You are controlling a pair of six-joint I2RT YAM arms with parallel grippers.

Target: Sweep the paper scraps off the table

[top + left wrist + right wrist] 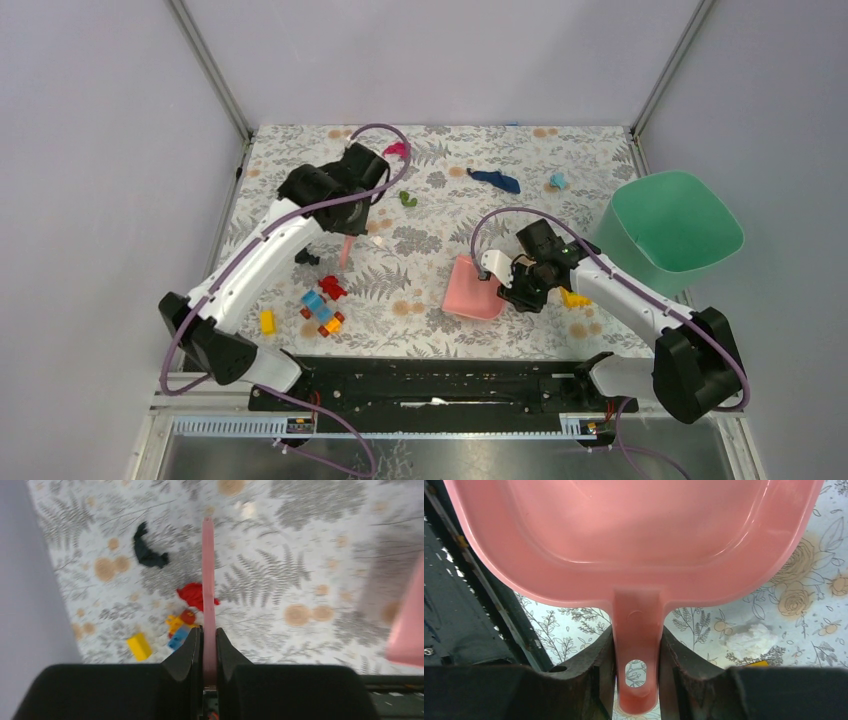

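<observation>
My left gripper is shut on a thin pink brush that points down at the table. My right gripper is shut on the handle of the pink dustpan, which lies near the front centre. Paper scraps lie apart: magenta, green, dark blue, teal, and white beside the brush. Another white scrap lies beside my right fingers.
A green bin stands at the right edge. Colourful toy bricks, a red piece, a yellow brick and a small black object lie front left. A yellow block sits by my right arm.
</observation>
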